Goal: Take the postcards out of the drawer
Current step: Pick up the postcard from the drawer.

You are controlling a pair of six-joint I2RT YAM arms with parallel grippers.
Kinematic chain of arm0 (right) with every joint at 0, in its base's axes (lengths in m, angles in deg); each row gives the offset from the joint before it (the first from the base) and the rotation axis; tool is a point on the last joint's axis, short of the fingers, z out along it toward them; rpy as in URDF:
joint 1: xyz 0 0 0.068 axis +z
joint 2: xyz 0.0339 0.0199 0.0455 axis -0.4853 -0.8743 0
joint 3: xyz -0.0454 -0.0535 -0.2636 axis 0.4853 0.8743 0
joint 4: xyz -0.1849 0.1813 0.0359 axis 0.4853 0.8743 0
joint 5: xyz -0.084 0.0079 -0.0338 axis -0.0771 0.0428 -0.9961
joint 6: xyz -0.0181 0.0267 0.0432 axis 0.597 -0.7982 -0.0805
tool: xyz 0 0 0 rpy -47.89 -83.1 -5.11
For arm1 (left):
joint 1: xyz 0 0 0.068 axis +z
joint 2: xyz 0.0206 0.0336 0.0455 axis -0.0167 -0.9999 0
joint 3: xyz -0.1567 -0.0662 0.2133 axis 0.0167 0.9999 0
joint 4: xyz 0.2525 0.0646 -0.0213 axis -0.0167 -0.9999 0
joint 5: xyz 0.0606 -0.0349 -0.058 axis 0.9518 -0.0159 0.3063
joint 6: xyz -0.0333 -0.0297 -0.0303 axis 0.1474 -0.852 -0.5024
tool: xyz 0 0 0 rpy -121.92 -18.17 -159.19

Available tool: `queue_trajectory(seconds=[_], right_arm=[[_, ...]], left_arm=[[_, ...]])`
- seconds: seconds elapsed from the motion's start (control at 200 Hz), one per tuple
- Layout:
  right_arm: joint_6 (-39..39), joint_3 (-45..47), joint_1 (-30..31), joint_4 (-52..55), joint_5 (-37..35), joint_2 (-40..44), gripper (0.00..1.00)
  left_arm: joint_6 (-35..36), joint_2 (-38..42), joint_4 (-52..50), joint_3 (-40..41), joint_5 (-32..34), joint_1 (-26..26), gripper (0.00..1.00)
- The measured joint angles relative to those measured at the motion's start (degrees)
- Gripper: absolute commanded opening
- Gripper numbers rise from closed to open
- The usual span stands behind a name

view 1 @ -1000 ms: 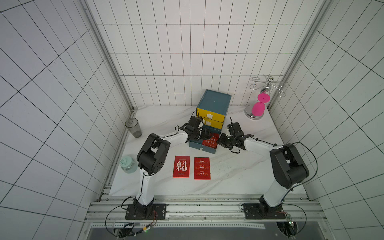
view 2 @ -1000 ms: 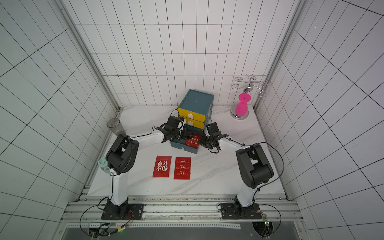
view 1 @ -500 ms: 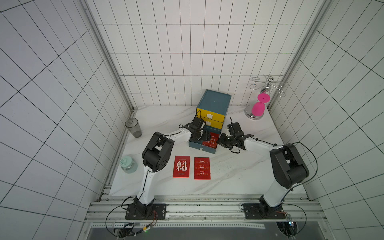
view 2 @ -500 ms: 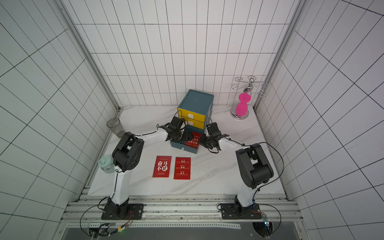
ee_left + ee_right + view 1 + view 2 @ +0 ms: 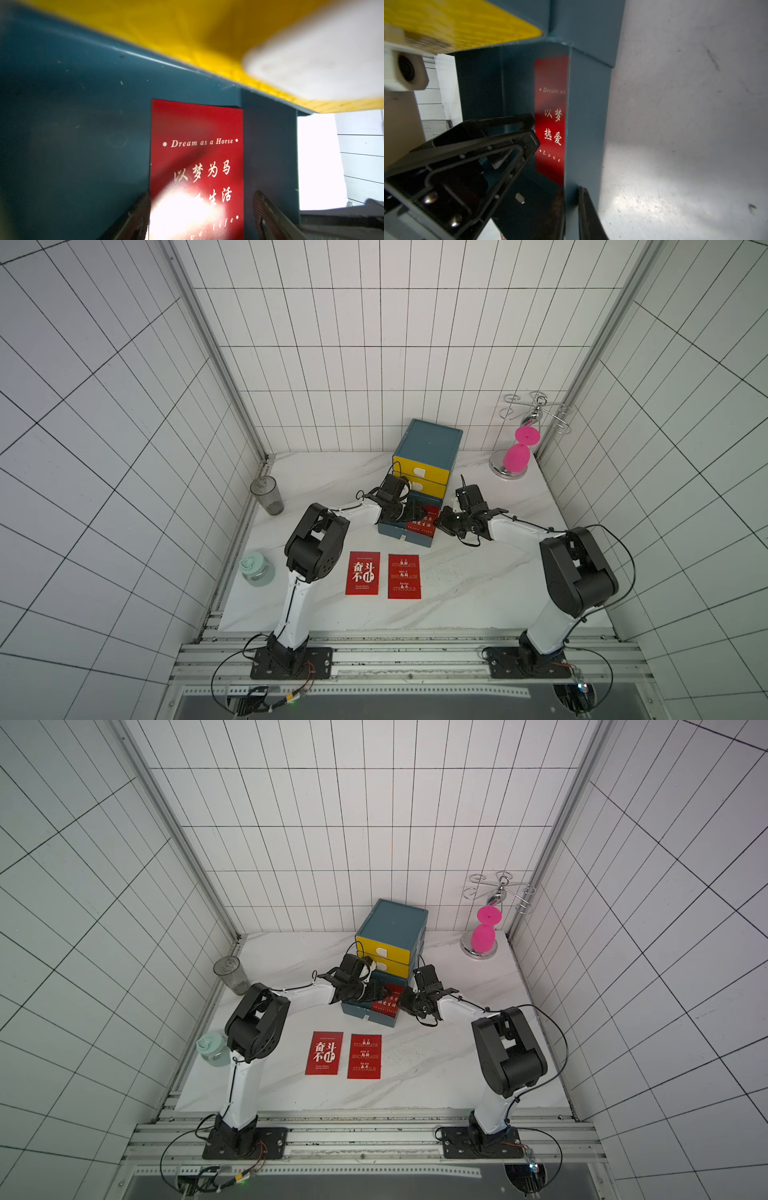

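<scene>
Two red postcards [image 5: 362, 573] [image 5: 404, 576] lie flat side by side on the marble table in both top views [image 5: 324, 1052] [image 5: 364, 1056]. A third postcard [image 5: 197, 145] lies on the floor of the pulled-out teal bottom drawer [image 5: 403, 533], against its right wall. My left gripper [image 5: 201, 194] is open low inside the drawer, one finger on each side of that card's near end. My right gripper [image 5: 571, 191] is shut on the drawer's right side wall [image 5: 586, 124], one finger inside and one outside.
The teal cabinet [image 5: 428, 443] with two shut yellow drawers stands at the back. A dark cup [image 5: 267, 495] and a mint bottle [image 5: 257, 569] stand by the left wall. A pink glass on a chrome rack [image 5: 519, 452] is at the back right.
My left gripper has moved down a little, further into the drawer, and its elbow has shifted slightly right. The right arm has stayed still.
</scene>
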Motion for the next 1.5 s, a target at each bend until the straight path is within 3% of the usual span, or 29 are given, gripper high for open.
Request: queue_trajectory(seconds=[0.445, 1.504], right_arm=[[0.0, 0.04, -0.7, -0.02, -0.39, 0.13, 0.16], [-0.28, 0.28, -0.7, -0.52, -0.39, 0.15, 0.15]], left_arm=[[-3.54, 0.0, 9.62, 4.24, -5.75, 1.55, 0.76], [-7.93, 5.6, 18.82, 8.72, -11.5, 2.23, 0.76]])
